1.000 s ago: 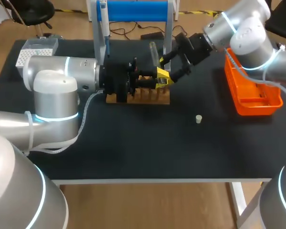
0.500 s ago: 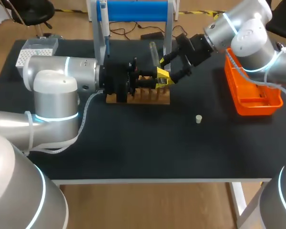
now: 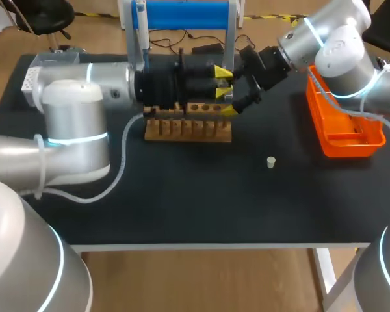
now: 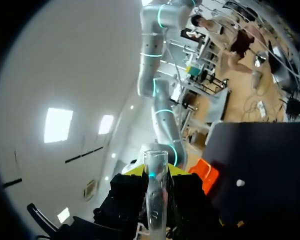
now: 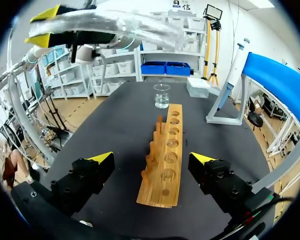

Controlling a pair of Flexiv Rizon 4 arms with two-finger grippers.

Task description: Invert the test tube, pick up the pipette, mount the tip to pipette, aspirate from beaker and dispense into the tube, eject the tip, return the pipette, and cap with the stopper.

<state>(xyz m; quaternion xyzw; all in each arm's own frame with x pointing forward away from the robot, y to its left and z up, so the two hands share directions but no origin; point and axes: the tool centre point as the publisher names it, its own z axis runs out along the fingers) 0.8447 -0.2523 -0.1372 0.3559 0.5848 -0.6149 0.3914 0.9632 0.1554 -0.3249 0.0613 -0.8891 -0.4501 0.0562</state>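
The test tube (image 4: 155, 200), one only, is clamped between the two fingers of the left gripper (image 4: 156, 172) in the left wrist view. It runs out along them with its open mouth past the yellow tips. One white stopper (image 4: 239, 183) lies on the black table (image 4: 270, 165), and one orange tray (image 4: 205, 172) shows beyond the fingers.

In the right wrist view, the right gripper (image 5: 150, 160) has its two fingers wide apart with nothing between them, hanging over the near end of the one wooden rack (image 5: 162, 165). The rack's row of holes runs away from the gripper. The tube is held roughly level in the air above the rack. Past the rack's far end stand one glass beaker (image 5: 161, 95) and one white tip box (image 5: 199, 86). Beside the rack, one pipette (image 5: 235, 67) hangs on the blue-topped stand (image 5: 275, 75).

In the head view, both grippers meet just behind the rack's right end, and the tube is hard to make out there. The stopper lies in front of the rack, to its right. The tray sits well to the rack's right.
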